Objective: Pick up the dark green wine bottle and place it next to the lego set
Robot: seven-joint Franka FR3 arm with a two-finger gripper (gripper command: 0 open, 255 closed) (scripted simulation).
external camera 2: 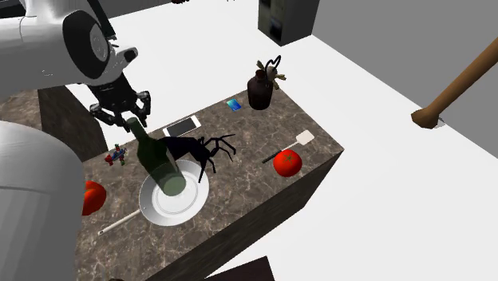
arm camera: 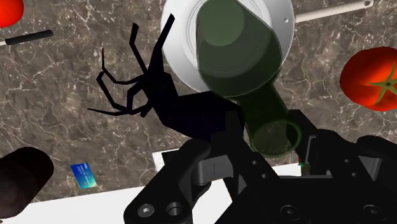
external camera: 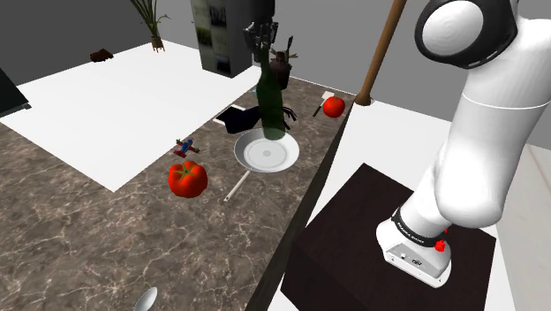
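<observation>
Holding the dark green wine bottle point(external camera: 269, 104) by its neck.
Clamped in the black gripper point(external camera 2: 129, 120), base over the white pan point(external camera: 243, 157), apart from the lego set point(external camera: 184, 147) on the marbled counter point(external camera: 106, 230).

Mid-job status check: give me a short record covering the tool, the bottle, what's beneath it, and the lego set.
tool: shut on the neck of the dark green bottle
bottle position: base down over the white pan; whether it touches the pan cannot be told
lego set: on the marble counter, beside a large red tomato, apart from the bottle
task state: bottle not yet next to the lego set
</observation>
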